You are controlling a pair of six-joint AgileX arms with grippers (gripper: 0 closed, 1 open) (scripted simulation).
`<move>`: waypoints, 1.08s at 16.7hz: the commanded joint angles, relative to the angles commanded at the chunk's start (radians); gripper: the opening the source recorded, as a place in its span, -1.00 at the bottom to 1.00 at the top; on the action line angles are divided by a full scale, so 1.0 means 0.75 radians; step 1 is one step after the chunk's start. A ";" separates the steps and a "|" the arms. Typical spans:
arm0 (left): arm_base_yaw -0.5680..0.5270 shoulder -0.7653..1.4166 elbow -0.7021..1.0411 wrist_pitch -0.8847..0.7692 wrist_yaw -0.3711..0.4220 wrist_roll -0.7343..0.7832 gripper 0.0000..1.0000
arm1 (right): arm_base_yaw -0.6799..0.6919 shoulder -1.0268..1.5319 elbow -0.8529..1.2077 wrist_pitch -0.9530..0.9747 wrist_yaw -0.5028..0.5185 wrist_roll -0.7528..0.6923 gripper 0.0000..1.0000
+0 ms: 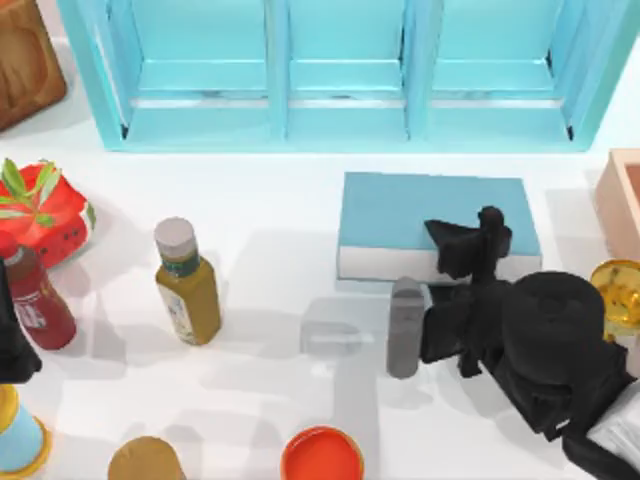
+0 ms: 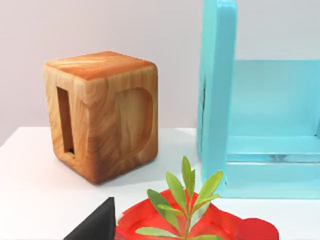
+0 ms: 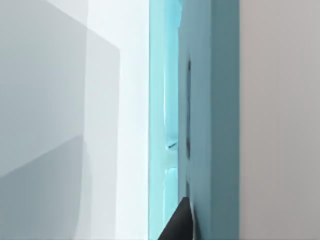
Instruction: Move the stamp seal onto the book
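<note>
The book, light teal-blue with white page edges, lies flat at the table's middle right, in front of the shelf. My right gripper hovers over the book's front right part, its black arm reaching in from the lower right. The stamp seal is the grey upright piece in front of the book. The right wrist view looks sideways at the teal shelf panel. My left gripper is parked at the table's left edge.
A light blue shelf unit spans the back. An olive-yellow bottle, a dark red sauce bottle and a red plant pot stand at the left. The grey stamp seal stands in front of the book. A wooden block sits far left.
</note>
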 joint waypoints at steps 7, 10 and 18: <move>0.000 0.000 0.000 0.000 0.000 0.000 1.00 | 0.000 0.000 0.000 0.000 0.000 0.000 0.81; 0.000 0.000 0.000 0.000 0.000 0.000 1.00 | 0.000 0.000 0.000 0.000 0.000 0.000 1.00; 0.000 0.000 0.000 0.000 0.000 0.000 1.00 | 0.003 0.000 -0.003 -0.001 0.001 0.002 1.00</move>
